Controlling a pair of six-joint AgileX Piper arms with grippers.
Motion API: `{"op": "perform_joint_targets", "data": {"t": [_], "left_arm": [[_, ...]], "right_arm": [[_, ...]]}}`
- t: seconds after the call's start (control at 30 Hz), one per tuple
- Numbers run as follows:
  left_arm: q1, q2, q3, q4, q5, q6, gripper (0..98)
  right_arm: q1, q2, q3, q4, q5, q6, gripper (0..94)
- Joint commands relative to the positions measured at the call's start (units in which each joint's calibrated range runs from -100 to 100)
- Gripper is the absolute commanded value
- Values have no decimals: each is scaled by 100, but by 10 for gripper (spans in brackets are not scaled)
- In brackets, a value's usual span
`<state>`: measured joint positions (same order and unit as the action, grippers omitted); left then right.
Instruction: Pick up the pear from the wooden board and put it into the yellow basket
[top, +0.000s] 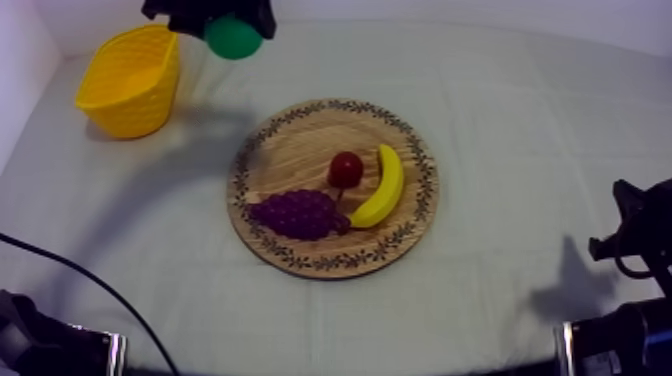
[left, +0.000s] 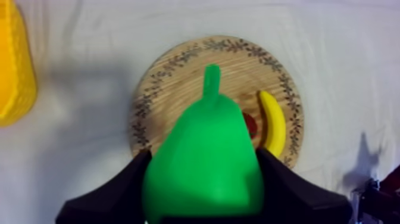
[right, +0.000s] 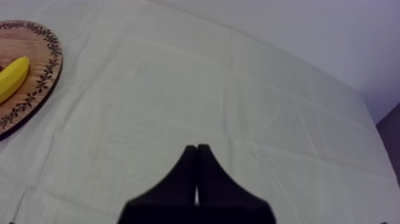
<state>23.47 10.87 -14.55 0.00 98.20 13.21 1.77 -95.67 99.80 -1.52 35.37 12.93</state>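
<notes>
Green pear (top: 233, 40) is hanging high, just beside the basket (top: 128, 82).
Left gripper (left: 204, 187) is clamping its sides for the drop; right gripper (right: 197, 170) is resting closed, empty.

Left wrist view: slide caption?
Left pincer shut on the green pear, wooden board and banana beyond, yellow basket nearby.

Cloth-covered table (top: 520, 120), round wooden board (top: 300, 150) mid-table, yellow basket (top: 130, 95) well apart

The top camera looks down at a slant over the whole table (top: 520, 130), with the board (top: 290, 150) mid-frame. The left wrist camera looks down on that board from high up; the right, set low, faces across the table, catching the board's edge.
</notes>
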Motion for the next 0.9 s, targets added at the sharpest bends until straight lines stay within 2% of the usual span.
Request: {"op": "perform_joint_targets", "data": {"t": [0.0, 0.57, 0.87], "left_arm": [[-208, -29, 71, -3, 0, -72, 388], [-2030, 62, -144, -197, 0, -876, 381], [-2536, 269, -657, -219, 153, -1086, 381]], "right_arm": [[-1, 0, -2, -2, 3, 1, 4], [-1, 0, -2, -2, 3, 0, 4], [-1, 0, -2, -2, 3, 1, 4]]}}
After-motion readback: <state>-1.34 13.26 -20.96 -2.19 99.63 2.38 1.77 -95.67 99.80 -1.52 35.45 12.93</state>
